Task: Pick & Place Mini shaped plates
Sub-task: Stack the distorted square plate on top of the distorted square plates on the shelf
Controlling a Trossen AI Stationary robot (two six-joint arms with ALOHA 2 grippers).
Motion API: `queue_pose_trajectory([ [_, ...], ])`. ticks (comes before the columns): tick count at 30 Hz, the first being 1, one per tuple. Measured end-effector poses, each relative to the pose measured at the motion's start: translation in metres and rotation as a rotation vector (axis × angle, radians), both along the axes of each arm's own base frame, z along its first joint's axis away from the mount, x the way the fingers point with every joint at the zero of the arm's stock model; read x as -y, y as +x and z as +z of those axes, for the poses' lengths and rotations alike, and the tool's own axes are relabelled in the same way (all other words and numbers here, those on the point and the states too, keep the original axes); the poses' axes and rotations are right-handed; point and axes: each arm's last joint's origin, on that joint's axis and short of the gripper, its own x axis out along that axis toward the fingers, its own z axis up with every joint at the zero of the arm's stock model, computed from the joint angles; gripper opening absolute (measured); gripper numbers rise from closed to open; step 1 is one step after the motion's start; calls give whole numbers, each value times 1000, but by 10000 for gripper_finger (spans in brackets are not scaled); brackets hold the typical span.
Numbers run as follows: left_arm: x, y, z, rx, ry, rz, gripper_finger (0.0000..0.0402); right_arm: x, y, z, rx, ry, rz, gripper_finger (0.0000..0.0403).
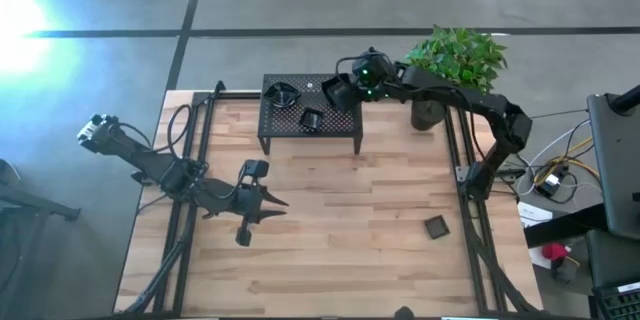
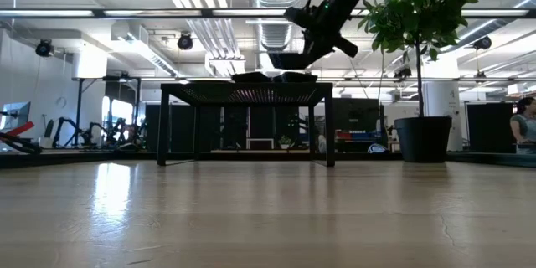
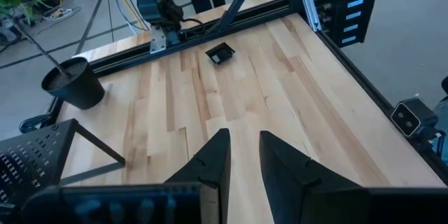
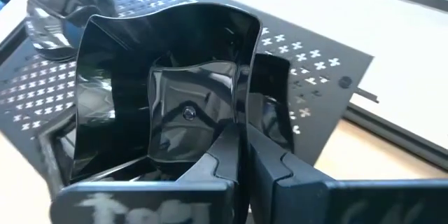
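Right pincer [image 1: 345, 92] poised above the far right part of the black perforated rack [image 1: 310, 112], pinched tight on the rim of a glossy dark mini plate [image 4: 168, 105] with wavy raised edges; fingers [image 4: 231, 150] meeting on the near wall of that plate, dish held tilted, clear of the rack surface in the low view. Just beyond the held plate, on the rack, another rounded dish [image 4: 70, 10]; in the high view two dishes on the rack, one rounded [image 1: 282, 93] toward the back left corner, one smaller [image 1: 311, 119] near the middle, both to the left of the right pincer.

Left pincer [image 1: 262, 198] hovering over bare tabletop [image 1: 350, 220], well apart from the rack, jaws parted with a narrow gap and holding nothing. Ahead of its fingers [image 3: 213, 161], across the wood near the far frame rail, one square mini plate [image 3: 220, 54] lying flat. Dark plant pot [image 1: 428, 112] just right of the rack, beside the right arm.
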Motion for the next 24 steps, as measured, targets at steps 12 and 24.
queue_pose_trajectory([
  [12, 0, 0, 0, 0, -1, -1, 71, 2, -2, -2, -20, 5, -3, 8],
  [24, 0, 0, 0, -1, -1, -1, 71, 4, -2, -1, -19, -21, 14, 8],
])
